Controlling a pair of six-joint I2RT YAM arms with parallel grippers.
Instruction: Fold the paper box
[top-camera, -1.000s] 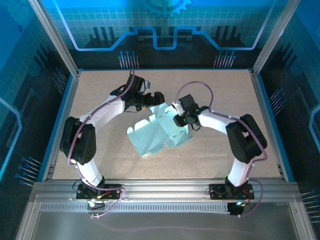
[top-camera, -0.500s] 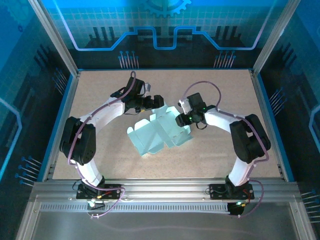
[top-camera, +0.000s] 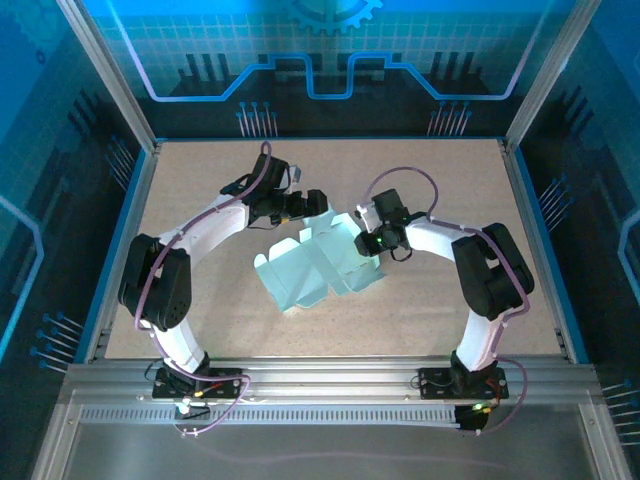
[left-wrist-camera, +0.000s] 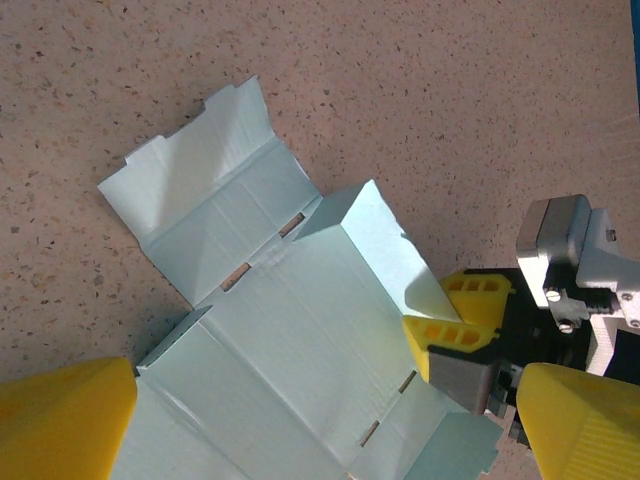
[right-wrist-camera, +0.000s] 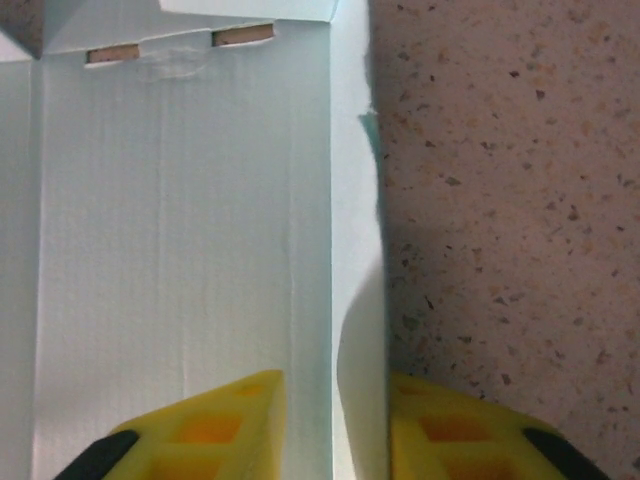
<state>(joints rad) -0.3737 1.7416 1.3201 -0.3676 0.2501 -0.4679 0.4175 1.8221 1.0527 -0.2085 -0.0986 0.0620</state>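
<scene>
Top external shows the left gripper over the far edge of the paper box, its fingers spread wide above the card. The box lies partly unfolded mid-table. At its right edge, the right gripper is closing on 1 raised flap between its 2 fingers.

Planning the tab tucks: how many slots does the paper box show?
4 slots: two on the fold by the far flap, two near the right end effector. Others may be hidden.
</scene>
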